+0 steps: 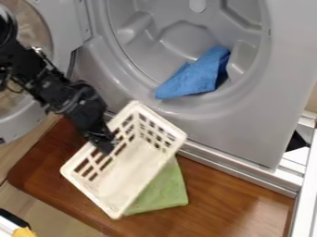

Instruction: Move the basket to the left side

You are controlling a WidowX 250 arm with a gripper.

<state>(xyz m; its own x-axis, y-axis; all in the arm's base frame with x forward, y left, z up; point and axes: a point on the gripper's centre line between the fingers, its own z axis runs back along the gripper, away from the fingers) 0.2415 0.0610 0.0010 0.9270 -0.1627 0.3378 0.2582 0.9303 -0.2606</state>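
The black robot arm (54,94) slants down from the upper left, its black two-finger gripper (106,147) pointing downward at the left long wall of the white slotted plastic basket (133,169). It is nearly closed; whether it grips that wall, I cannot tell. The basket is left of centre, over the brown wooden table (229,199), its open top towards the camera; its long axis runs from lower left to upper right. A light green cloth (168,190) lies partly under its right side. Beyond stands the grey front-loading machine (248,132), close to the basket's far end, its round door (54,18) swung open behind the arm. A blue cloth (195,76) lies in the round opening, at its lower edge.
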